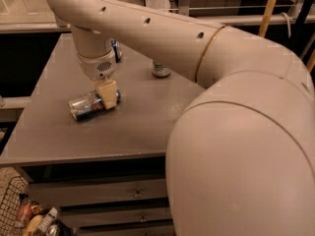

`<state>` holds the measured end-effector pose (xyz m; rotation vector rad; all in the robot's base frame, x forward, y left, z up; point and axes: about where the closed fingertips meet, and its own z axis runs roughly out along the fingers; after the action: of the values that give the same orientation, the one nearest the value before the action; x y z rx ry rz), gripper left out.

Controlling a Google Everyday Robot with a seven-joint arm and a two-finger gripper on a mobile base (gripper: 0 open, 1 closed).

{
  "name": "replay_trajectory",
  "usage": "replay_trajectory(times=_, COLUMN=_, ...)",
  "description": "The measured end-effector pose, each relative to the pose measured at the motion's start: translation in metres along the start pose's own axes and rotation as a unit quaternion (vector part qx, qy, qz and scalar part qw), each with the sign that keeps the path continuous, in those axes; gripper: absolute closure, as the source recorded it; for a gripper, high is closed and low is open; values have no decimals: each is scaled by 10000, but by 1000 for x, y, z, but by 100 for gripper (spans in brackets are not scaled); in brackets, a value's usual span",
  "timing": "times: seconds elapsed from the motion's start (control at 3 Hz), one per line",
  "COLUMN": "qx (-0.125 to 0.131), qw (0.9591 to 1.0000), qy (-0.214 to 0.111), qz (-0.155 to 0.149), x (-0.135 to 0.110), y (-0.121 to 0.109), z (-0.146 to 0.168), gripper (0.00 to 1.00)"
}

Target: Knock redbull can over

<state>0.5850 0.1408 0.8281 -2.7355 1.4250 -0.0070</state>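
A: Position of the slim blue-and-silver metal redbull can?

B: Lying on its side on the flat grey worktop, toward 9 o'clock from worktop centre, silver end facing 8 o'clock. Judged as toppled; task apparently met.

A: And the tool?

B: Hanging below the white perforated arm, tan end set against the can's 3 o'clock portion, gripping it. Extent of opening: cannot tell. The can is still held.

A: Hazards from here?

B: First, rolling. Round body on a flat surface, toward the 9 o'clock edge; a nudge on withdrawal likely to send it over, down toward the wire basket at 7 o'clock. Second, dragging. If not released, liable to be lifted or pulled along on retreat. Third, collateral contact. Short white-and-green can upright at 2 o'clock of the tool; blue can partly hidden behind the wrist at 12 o'clock. Careless sweep of the arm liable to topple either.

A: Precaution?

B: Slow, straight upward retreat, clear of both standing cans.
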Motion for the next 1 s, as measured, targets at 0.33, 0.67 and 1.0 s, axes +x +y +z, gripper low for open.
replay_trajectory(times=0.33, qx=-1, qw=10000, qy=0, qz=0, x=0, y=0, z=0, gripper=82)
replay_trajectory(times=0.67, qx=50, qw=10000, qy=-20, qz=-2, x=-1, y=-3, z=2, gripper=51)
replay_trajectory(times=1.0, qx=61, qw=10000, qy=-24, qz=-3, x=-1, y=-4, z=2, gripper=28)
